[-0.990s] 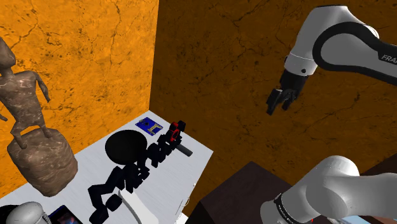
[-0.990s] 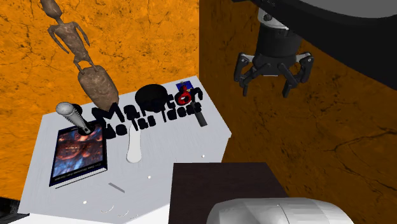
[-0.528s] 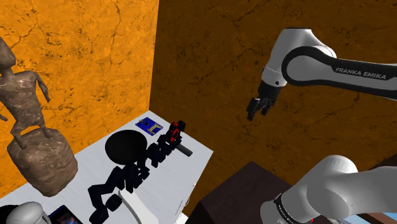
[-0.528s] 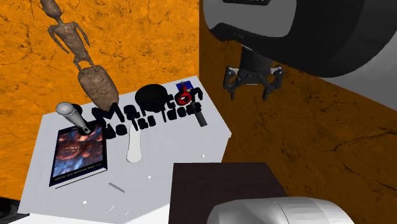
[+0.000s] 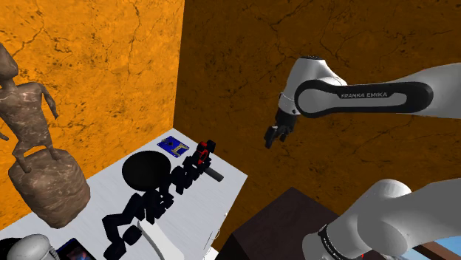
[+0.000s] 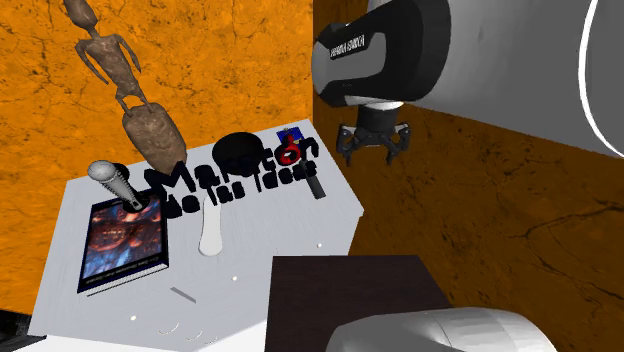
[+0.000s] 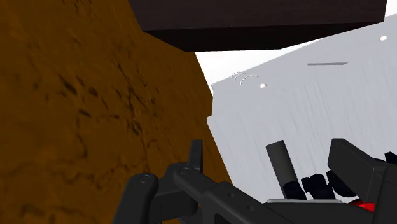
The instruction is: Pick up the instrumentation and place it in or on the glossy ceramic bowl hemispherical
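Observation:
The instrumentation [image 5: 203, 154] is a black device with red parts and a black handle [image 5: 214, 174], at the far end of the white table [image 5: 222, 199]. The second exterior view has its red part [image 6: 290, 153] beside a round black bowl [image 6: 238, 152]. That bowl [image 5: 148, 171] sits just to the shoulder view's left of the device. My gripper [image 5: 277, 135] hangs open in the air off the table's end, above and to the right of the device, holding nothing. It is also open in the second exterior view [image 6: 372, 152]. In the wrist view the handle [image 7: 283, 162] lies between the spread fingers [image 7: 356, 167].
A row of black block letters [image 5: 151, 203] runs along the table from the device. A brown figure statue [image 5: 41, 177], a picture book [image 6: 125, 238], a white spoon-like piece [image 6: 210, 225] and a small blue card [image 5: 174, 145] also stand there. The dark stand [image 6: 350, 300] is close by.
The arm has swung to the shoulder view's left and downward, carrying the gripper closer to the table's far end. The fingers stayed open. Nothing on the table moved.

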Tool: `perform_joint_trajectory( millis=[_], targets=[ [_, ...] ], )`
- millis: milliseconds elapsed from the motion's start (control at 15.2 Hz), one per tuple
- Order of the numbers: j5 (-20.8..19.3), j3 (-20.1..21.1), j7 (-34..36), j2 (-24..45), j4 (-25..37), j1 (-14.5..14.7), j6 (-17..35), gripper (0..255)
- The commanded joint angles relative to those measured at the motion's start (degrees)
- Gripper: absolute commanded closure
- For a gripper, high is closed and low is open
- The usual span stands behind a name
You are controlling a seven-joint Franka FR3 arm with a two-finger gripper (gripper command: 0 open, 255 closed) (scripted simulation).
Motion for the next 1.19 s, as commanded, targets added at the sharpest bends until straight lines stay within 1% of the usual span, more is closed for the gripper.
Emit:
perform_joint_trajectory(
  millis=[0, 264, 594, 858, 1122],
  targets=[
    [0.45, -0.26, -1.17, 4.49, -0.05, 0.52, 4.98, 0],
    [1.80, -0.29, -3.36, 13.15, 1.33, 1.73, 12.87, 0],
    [4.06, 0.15, -6.51, 24.47, 4.88, 3.09, 21.36, 0],
    [6.04, 1.09, -9.19, 33.56, 9.06, 3.77, 26.82, 0],
    [7.60, 2.52, -11.62, 42.49, 14.33, 4.03, 31.06, 0]
  ],
)
